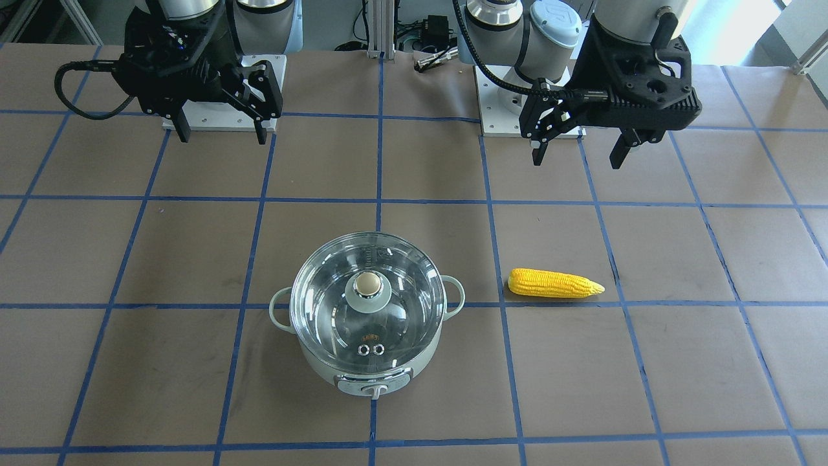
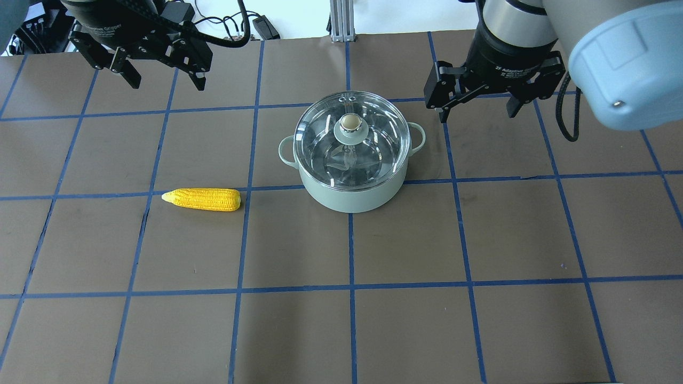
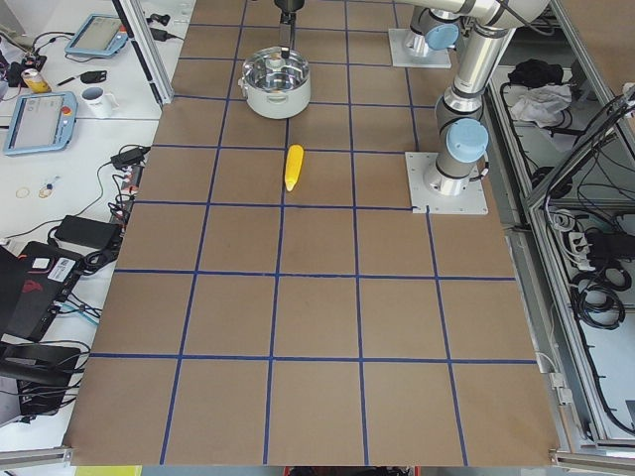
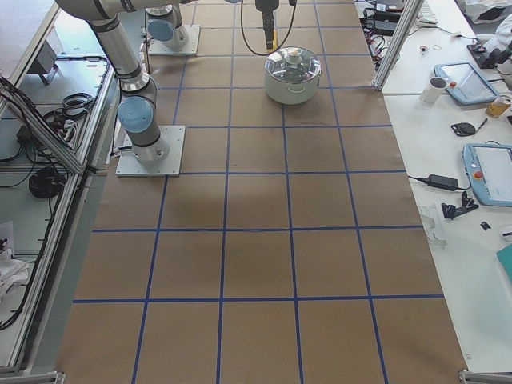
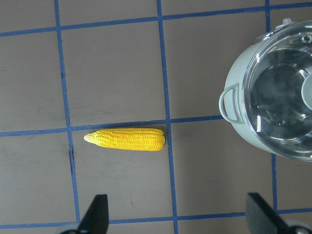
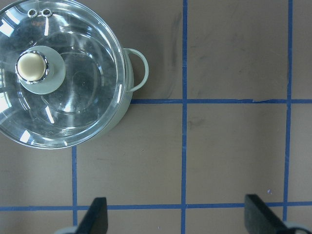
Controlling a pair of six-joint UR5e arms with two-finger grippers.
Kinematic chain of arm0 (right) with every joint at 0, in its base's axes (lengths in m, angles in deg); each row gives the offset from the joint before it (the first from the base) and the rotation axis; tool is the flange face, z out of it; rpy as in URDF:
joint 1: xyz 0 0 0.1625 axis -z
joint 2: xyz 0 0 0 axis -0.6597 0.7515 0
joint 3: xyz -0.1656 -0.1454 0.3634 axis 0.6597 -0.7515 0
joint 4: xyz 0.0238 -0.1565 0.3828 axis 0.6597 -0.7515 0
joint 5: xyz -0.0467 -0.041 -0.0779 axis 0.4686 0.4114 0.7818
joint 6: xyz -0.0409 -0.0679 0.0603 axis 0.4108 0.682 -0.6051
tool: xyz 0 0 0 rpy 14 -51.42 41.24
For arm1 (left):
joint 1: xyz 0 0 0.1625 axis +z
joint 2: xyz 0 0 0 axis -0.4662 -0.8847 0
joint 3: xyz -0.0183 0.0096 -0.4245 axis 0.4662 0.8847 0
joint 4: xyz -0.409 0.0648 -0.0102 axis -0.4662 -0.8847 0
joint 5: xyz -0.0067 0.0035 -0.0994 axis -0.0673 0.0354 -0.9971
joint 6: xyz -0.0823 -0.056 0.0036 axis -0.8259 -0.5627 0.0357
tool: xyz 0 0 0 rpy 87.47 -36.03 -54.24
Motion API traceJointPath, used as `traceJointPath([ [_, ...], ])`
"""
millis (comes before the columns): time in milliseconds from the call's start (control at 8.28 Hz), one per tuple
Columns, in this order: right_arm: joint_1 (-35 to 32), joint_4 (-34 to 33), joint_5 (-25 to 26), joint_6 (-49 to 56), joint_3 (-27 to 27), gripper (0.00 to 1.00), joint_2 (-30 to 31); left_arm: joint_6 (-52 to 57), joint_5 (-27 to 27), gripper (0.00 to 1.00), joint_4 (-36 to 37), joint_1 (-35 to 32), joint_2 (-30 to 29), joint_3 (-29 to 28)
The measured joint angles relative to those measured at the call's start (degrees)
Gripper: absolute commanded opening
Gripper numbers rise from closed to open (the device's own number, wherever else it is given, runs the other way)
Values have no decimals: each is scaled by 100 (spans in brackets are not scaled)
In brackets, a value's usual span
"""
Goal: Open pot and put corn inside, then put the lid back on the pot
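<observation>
The pale mint-green pot (image 2: 349, 192) stands at the table's middle with the clear glass lid (image 2: 320, 144) on it, closed; the lid's beige-capped knob (image 2: 349, 123) is on top. It also shows in the front view (image 1: 323, 366). The yellow corn (image 2: 203, 199) lies on the table to the pot's left, also in the left wrist view; in the front view (image 1: 555, 283) it lies to the pot's right. My left gripper (image 2: 163, 80) is open and empty, high above the table's far left. My right gripper (image 2: 477, 109) is open and empty, high to the right of the pot.
The brown table (image 2: 341, 298) is marked with a blue tape grid. Arm base plates (image 1: 220, 123) stand at the robot's edge. A side bench with tablets, a mug and cables (image 3: 60, 119) runs along the table's side opposite the arms.
</observation>
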Motion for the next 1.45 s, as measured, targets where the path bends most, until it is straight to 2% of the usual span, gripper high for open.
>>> traceJointPath([
  [846,-20,0,-4,4,0,100,9,-152,-2,100,-3,0,-44,13],
  [1208,-12,11,-11,2,0,100,35,-1301,-11,100,4,55,-167,86],
  [1450,-17,-43,-18,48,2,100,5,-1610,-79,100,215,266,-318,459],
])
